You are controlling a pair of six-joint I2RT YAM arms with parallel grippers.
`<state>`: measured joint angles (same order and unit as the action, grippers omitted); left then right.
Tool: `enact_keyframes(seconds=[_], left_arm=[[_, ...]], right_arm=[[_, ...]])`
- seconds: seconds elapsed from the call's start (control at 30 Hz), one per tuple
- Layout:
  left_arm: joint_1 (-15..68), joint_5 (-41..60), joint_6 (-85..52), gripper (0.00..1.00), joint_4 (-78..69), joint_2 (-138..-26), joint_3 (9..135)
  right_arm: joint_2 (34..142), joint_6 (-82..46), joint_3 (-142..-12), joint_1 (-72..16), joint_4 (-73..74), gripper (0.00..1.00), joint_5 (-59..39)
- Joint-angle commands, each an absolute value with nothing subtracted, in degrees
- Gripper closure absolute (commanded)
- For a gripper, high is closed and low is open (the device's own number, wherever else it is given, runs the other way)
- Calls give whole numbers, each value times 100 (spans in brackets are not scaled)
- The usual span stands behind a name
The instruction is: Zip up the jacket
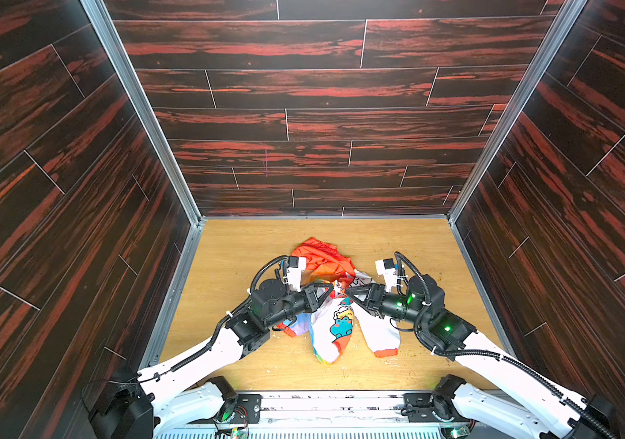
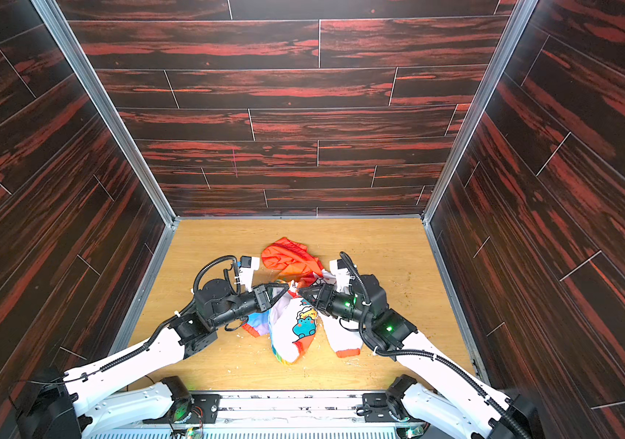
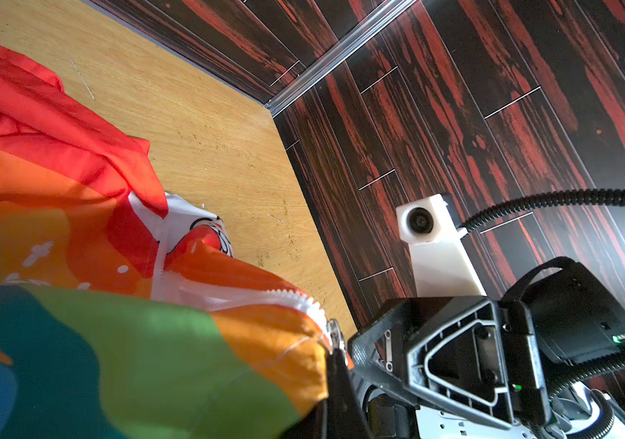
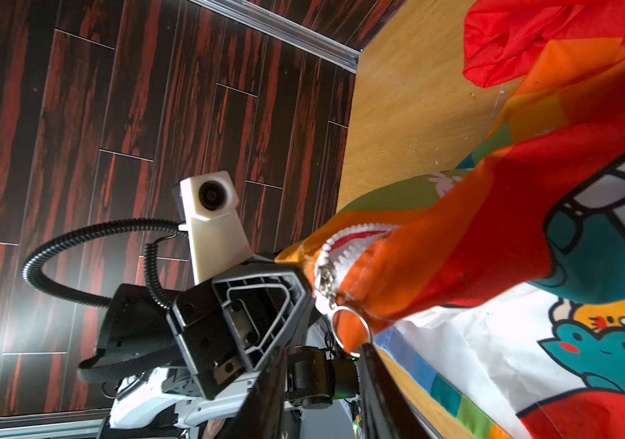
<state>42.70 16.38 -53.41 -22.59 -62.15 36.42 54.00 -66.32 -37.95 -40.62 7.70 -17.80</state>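
Jacket position: the jacket [image 1: 335, 323] lies crumpled at the middle of the tabletop [image 1: 246, 247], hood [image 1: 318, 252] toward the back wall, its zipper edge raised in a peak between both arms
Left end effector: the left end effector [image 1: 330, 287] is fully closed, pinching the orange trim just beside the zipper slider [image 4: 324, 277]
Right end effector: the right end effector [image 1: 347, 292] has its jaws partly apart at the ring pull [image 4: 350, 330]; you cannot tell whether the ring is pinched
Step in hand: judged as securing the pull; the zipper teeth [image 4: 356, 232] gape apart beyond the slider, so closing has hardly begun
Next move: you need a firm hold on the ring, then a straight draw along the teeth with the trim held taut on the left side
Materials: thin, slack, glossy fabric that folds readily; white moulded teeth; small metal slider and round wire ring; smooth wood-grain tabletop
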Motion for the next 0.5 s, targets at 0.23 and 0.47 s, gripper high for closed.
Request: enact_keyframes(seconds=[0.23, 0.47], left_arm=[[4247, 1709, -5378, 100, -2440, -6091, 3617], [4246, 1686, -5368, 100, -2433, -6082, 3616]], right_arm=[[5478, -6679, -3834, -3991, 899, 65, -1883], [5282, -6346, -4030, -3982, 301, 58, -1668]])
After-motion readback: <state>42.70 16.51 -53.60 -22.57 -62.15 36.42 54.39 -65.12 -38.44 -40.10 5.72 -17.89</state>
